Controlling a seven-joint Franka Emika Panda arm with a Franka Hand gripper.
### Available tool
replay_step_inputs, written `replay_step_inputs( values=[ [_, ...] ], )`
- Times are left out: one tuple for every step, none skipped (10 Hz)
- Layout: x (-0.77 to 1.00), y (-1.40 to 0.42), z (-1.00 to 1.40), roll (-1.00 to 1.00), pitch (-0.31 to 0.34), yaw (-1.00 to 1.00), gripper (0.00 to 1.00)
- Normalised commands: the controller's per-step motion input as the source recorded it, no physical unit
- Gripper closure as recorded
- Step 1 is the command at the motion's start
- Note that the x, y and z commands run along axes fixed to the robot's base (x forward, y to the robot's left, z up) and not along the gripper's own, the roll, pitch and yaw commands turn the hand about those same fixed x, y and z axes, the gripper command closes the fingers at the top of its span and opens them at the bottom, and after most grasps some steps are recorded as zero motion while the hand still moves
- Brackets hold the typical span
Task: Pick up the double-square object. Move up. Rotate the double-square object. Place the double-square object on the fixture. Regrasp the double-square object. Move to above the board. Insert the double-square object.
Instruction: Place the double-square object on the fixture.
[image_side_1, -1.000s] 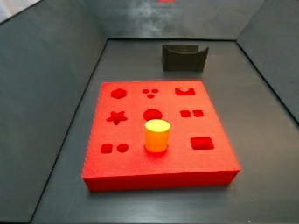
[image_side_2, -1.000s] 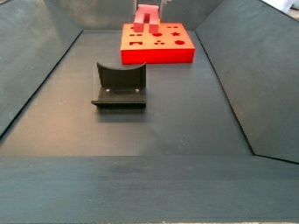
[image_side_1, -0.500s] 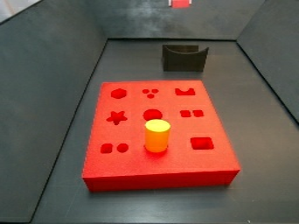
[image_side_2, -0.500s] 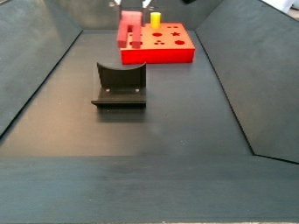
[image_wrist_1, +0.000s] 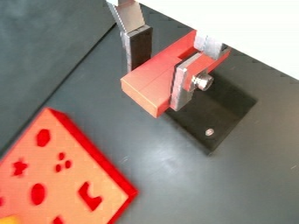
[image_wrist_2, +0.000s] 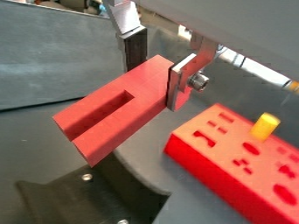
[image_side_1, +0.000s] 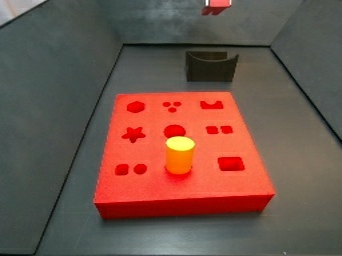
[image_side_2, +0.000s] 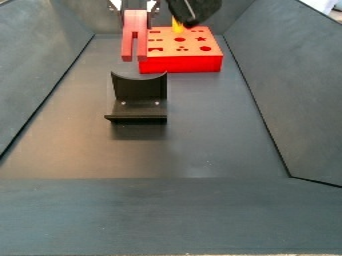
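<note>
**Red block aloft over the fixture, set-down is the risky part**

The likeliest slip, as I judge it, is at the placing: the double-square object is long and sticks far out to one side of the pincer, so a small tilt or a twist in the grip could make its free end strike the fixture or miss the notch. A second risk is that it pivots between the fingers as it turns, since they hold it near one end only.

The pincer is clamped on the block, its silver plates against opposite faces, seen in both wrist views. In a side view the piece hangs upright in the air, above and behind the fixture, clear of the floor, and to one side of the board.

The object is a plain red bar, smooth and matte, with a long rectangular slot sunk in the face that shows in a wrist view. Its edges are sharp and square. The board carries a yellow cylinder standing in one of its holes
</note>
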Motion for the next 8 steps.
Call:
replay_step_inputs(
  values=[
    [0.03, 0.03, -0.01, -0.52, 0.067, -0.12, 1.00],
    [0.05, 0.03, -0.01, -0.35, 0.057, -0.12, 1.00],
    [0.06, 0.03, 0.00, -0.22, 0.043, -0.11, 1.00],
    [0.12, 0.13, -1.00, -1.00, 0.162, -0.10, 1.00],
    [0.12, 0.14, -1.00, -1.00, 0.152, -0.11, 1.00],
    [0.14, 0.14, -1.00, -0.97, 0.176, -0.14, 1.00],
    [0.15, 0.13, -1.00, -0.81, 0.157, -0.15, 1.00],
    [0.15, 0.14, -1.00, -0.64, 0.119, -0.17, 1.00]
  ],
)
